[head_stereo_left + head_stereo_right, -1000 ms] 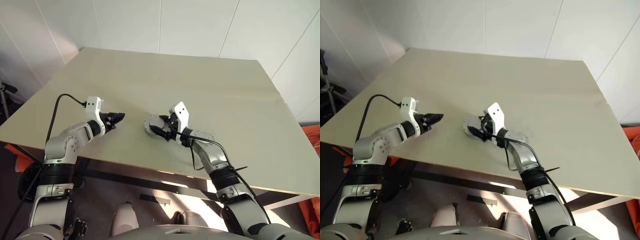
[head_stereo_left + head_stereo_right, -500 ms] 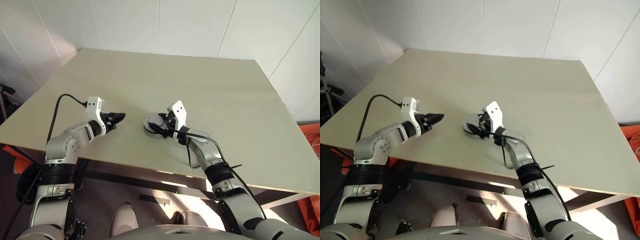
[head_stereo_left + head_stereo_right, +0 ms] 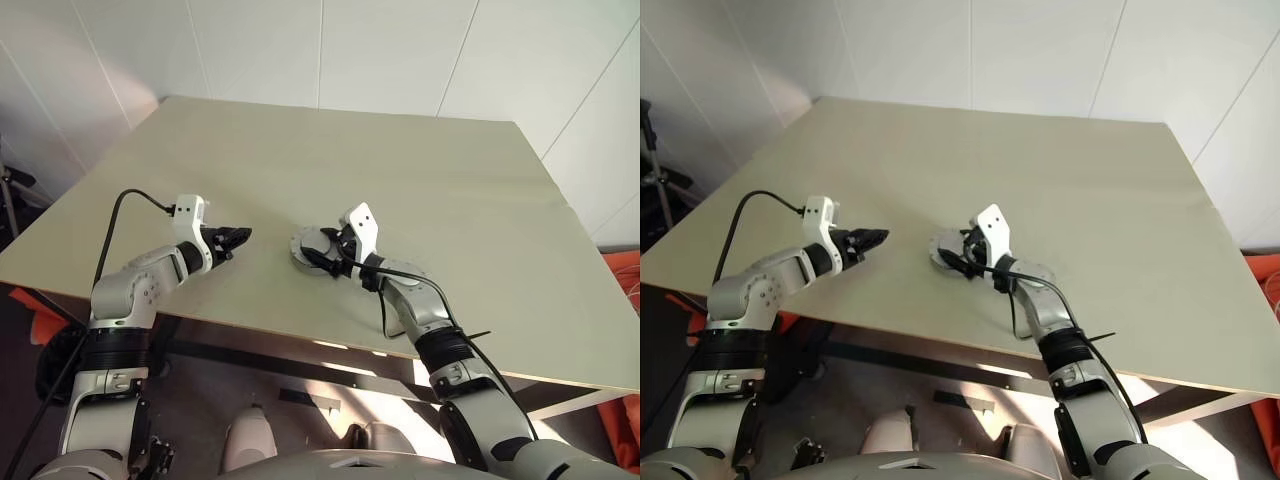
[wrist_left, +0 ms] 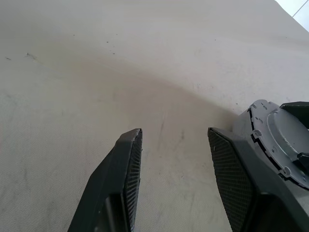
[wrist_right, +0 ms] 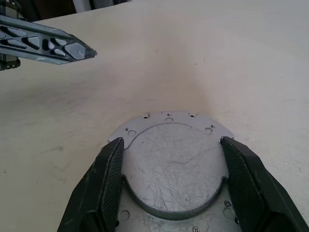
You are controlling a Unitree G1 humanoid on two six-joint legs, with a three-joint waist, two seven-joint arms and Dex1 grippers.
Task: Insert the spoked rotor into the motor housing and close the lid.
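A pale beige, flat-topped table (image 3: 420, 190) is seen filling the middle of the head views, and near its lower centre a round grey metal assembly, the motor housing (image 3: 312, 248) with a flat scratched grey cover, is seen lying on the surface. In the right wrist view this grey round piece (image 5: 174, 164) is shown with small holes around its flange, and the right pincer (image 5: 175, 186) is placed around it, one black finger (image 5: 112, 179) at each side of the rim; the fingers are spread wide and appear to touch the rim, though a firm grip cannot be confirmed. Whether this cover is the lid cannot be told with certainty, since no radial slots are visible. In the head views the right pincer (image 3: 325, 258) is seen at the housing just right of centre. The left pincer (image 3: 237, 238) is seen left of centre, apart from the housing, hovering above the table with its black fingers (image 4: 126, 174) parted about halfway and nothing between them; the housing's edge (image 4: 273, 140) is seen at the right edge of the left wrist view.
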